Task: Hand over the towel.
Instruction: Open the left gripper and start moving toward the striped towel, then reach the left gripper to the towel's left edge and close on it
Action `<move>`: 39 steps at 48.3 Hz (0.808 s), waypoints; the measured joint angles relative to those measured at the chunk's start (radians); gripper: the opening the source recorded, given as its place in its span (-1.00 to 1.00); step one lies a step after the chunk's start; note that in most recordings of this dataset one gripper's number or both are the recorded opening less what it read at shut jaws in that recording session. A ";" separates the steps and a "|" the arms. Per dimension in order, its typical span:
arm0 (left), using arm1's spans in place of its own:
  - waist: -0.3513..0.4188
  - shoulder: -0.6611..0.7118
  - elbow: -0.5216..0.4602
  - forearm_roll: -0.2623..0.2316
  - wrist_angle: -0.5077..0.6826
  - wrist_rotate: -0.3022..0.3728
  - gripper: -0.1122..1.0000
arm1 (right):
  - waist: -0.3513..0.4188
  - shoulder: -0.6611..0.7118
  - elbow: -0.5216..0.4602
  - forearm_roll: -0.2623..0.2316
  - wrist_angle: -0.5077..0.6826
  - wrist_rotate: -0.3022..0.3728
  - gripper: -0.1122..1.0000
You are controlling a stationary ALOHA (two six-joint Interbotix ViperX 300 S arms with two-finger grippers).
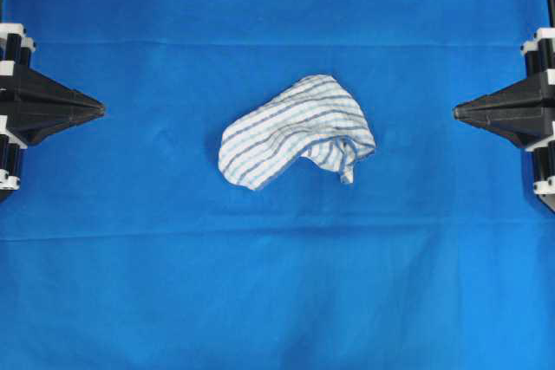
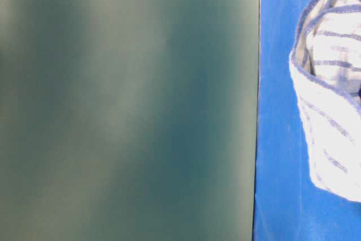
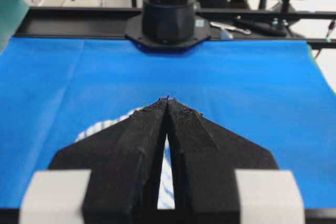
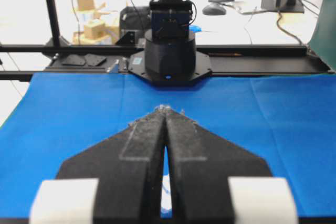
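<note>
The towel (image 1: 295, 131), a crumpled white cloth with thin blue and grey stripes, lies in the middle of the blue cloth, apart from both grippers. Part of the towel (image 2: 331, 88) fills the right edge of the table-level view. My left gripper (image 1: 100, 110) points at it from the left edge, shut and empty. My right gripper (image 1: 457, 111) points in from the right edge, also shut and empty. In the left wrist view the left gripper (image 3: 168, 98) has its tips together, with the towel (image 3: 100, 127) peeking out behind it. The right gripper (image 4: 165, 108) shows the same shut tips.
A large plain blue cloth (image 1: 277, 283) covers the whole table. Each arm's black round base (image 3: 168, 17) (image 4: 169, 51) stands at the far table edge opposite the other. A dark green panel (image 2: 124, 105) blocks most of the table-level view.
</note>
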 measured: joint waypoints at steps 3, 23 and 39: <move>0.000 0.000 -0.002 -0.009 0.000 -0.006 -0.80 | -0.002 0.000 0.000 0.000 0.000 -0.002 -0.80; 0.041 0.069 -0.026 -0.018 -0.031 -0.009 -0.79 | 0.000 0.000 -0.008 0.000 0.028 -0.002 -0.80; 0.084 0.356 -0.137 -0.020 -0.031 -0.015 0.19 | 0.000 0.003 -0.008 0.000 0.031 -0.002 -0.80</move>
